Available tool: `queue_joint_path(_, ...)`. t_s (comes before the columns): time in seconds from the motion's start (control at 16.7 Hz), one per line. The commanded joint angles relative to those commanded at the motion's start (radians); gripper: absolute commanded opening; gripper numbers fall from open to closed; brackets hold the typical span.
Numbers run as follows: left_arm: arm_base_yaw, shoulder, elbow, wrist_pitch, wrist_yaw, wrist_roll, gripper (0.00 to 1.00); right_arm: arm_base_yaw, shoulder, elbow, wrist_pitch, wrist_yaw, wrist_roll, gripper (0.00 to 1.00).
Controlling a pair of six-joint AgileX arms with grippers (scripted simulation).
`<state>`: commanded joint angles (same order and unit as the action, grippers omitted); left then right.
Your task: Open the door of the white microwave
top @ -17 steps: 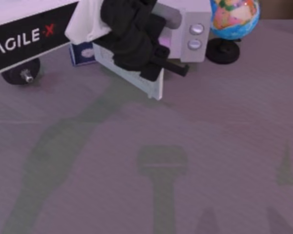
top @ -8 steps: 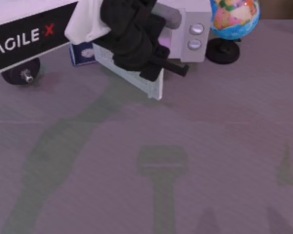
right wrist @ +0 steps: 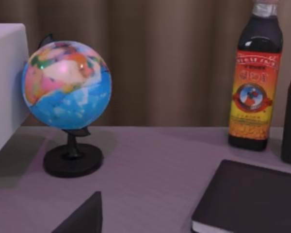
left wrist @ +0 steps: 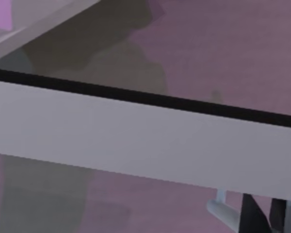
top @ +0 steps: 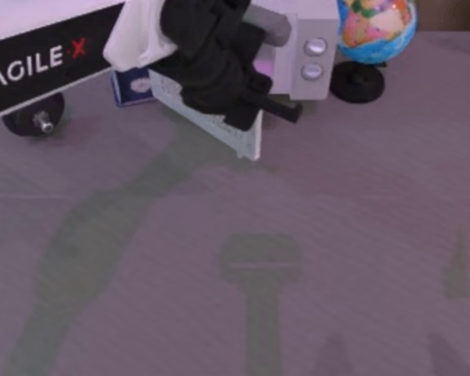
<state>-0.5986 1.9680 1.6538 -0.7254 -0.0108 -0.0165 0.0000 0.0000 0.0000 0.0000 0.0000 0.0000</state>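
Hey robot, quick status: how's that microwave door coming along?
Left hand at the door's free edge. Door swung well open from the white microwave. Right arm parked out of view. Globe beside microwave, clear of the swing.

A rendered tabletop scene with a homely mix of things, not a real room. A plain purple-grey table carries a white microwave at the top of the frame, a globe beside it, a sauce bottle and a dark book. Brown curtains hang behind. A robot arm marked AgileX crosses the upper left.
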Motion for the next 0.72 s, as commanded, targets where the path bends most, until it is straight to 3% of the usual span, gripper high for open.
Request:
queue_joint_path(0.54,0.042,-0.07,-0.095,0.021,0.08,0.137,0.0,0.0,0.0,0.0,0.0,0.0,0.0,1.0)
queue_joint_path(0.72,0.044,-0.073,-0.099,0.022,0.082,0.142,0.0,0.0,0.0,0.0,0.0,0.0,0.0,1.0)
